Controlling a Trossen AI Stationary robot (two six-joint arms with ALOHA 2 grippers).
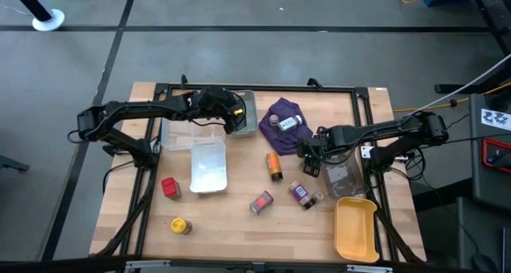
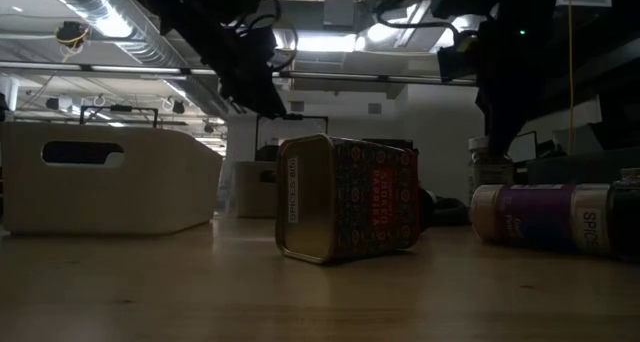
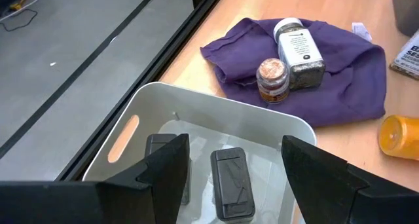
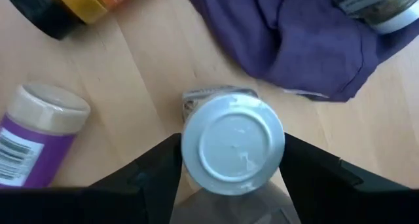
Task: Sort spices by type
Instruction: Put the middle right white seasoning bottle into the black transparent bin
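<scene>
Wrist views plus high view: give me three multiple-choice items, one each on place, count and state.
1. What lies under the left end effector?
A. grey tray
B. yellow tray
C. purple cloth

2. How many jars lie on the purple cloth?
A. none
B. two
C. four

3. What state is the right end effector in?
A. open and empty
B. closed on a white-lidded jar
C. out of view

Answers:
1 A: the left end effector hangs open over the grey tray.
2 B: the purple cloth carries a grey-filled jar and a brown-lidded jar.
3 B: the right end effector has a finger against each side of the white-lidded jar.
</scene>
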